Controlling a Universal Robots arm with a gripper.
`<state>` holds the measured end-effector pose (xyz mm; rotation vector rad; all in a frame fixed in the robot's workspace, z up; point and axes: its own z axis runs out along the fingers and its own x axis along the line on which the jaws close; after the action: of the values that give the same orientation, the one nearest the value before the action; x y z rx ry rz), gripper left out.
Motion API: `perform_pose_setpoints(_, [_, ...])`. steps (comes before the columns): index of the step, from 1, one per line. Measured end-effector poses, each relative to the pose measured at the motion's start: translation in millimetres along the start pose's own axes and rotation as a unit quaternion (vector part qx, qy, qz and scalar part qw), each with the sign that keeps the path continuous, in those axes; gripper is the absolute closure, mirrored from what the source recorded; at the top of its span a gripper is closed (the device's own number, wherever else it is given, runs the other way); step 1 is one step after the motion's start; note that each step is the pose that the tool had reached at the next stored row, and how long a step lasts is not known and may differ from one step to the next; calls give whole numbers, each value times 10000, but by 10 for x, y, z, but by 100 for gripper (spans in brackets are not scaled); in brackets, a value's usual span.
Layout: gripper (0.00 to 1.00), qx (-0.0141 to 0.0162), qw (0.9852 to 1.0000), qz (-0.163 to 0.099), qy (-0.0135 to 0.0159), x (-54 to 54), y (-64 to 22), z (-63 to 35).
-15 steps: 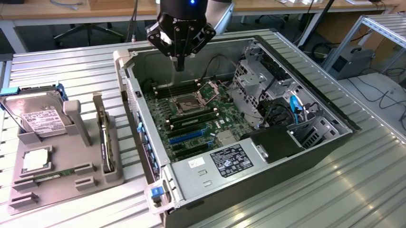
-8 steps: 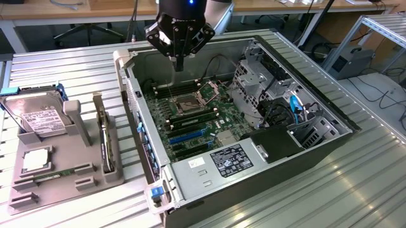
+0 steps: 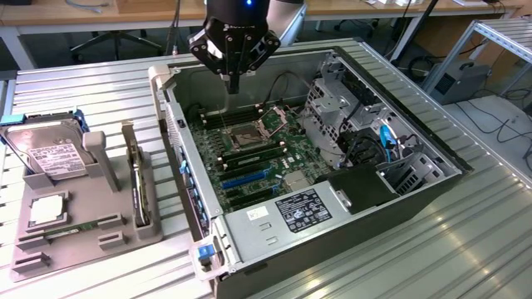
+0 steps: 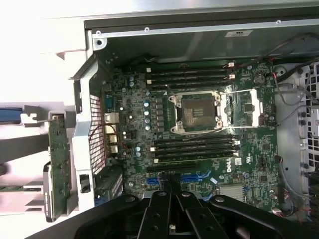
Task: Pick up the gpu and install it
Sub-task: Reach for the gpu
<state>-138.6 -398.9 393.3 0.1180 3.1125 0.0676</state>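
- Step in hand: pick-up not yet begun, by the look of it; nothing is held and nothing is installed.
- gpu (image 3: 136, 174) (image 4: 60, 159): thin card standing on edge in a slot of the grey parts holder (image 3: 75, 249), outside the open computer case (image 3: 179, 118), on the exterior view's left. Just beside the case's side wall; well apart from the gripper.
- gripper (image 3: 233, 84) (image 4: 171, 186): hangs above the case interior, over the motherboard (image 3: 249, 149) (image 4: 199, 114) near the CPU socket (image 3: 247, 132) (image 4: 194, 112). Touches nothing.
- Jaws: pressed together, empty.
- Neighbours in the holder: hard drive (image 3: 50, 156) with white label, upright at the far end; not the target.
- Destination, judged: the expansion slots (image 3: 241, 182) (image 4: 194, 177) on the motherboard, blue and black, all vacant.
- Requirement, judged: the grasp needs the jaws parted and the arm carried out of the case, across to the holder, and lined up with the card's top edge.
- Caution, judged: the holder's posts flank the card closely, so the fingers have little room to either side.
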Motion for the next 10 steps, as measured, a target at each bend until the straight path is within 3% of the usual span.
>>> perform_pose_setpoints(10, [89,0,10000,0,0,25,-2,-1])
